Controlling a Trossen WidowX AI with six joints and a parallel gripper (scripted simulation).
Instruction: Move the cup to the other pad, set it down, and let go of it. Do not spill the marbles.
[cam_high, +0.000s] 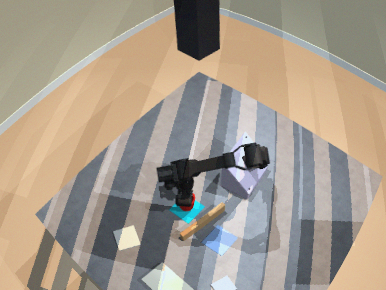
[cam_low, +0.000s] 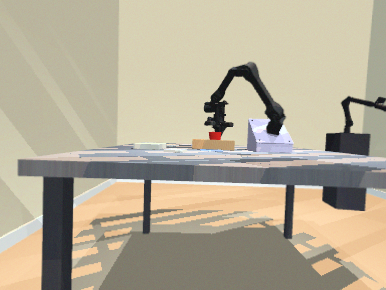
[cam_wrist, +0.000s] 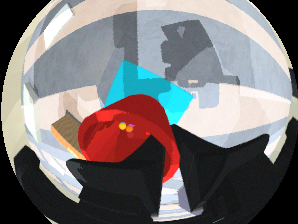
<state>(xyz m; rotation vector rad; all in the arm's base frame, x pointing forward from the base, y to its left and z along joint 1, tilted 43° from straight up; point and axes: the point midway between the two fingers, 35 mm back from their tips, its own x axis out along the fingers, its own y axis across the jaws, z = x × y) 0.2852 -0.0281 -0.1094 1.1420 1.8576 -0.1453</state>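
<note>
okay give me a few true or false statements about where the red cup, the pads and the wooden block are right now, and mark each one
1. The hand is shut on the red cup. True.
2. The cup is empty. False: the wrist view shows small marbles inside it.
3. The cup is over the cyan pad. True.
4. The wooden block lies between the cyan pad and the blue pad. True.
5. The cup is tipped on its side. False: in the exterior view it hangs upright in the hand.
6. The cup stands on the blue pad. False: nothing rests on that pad.
</note>
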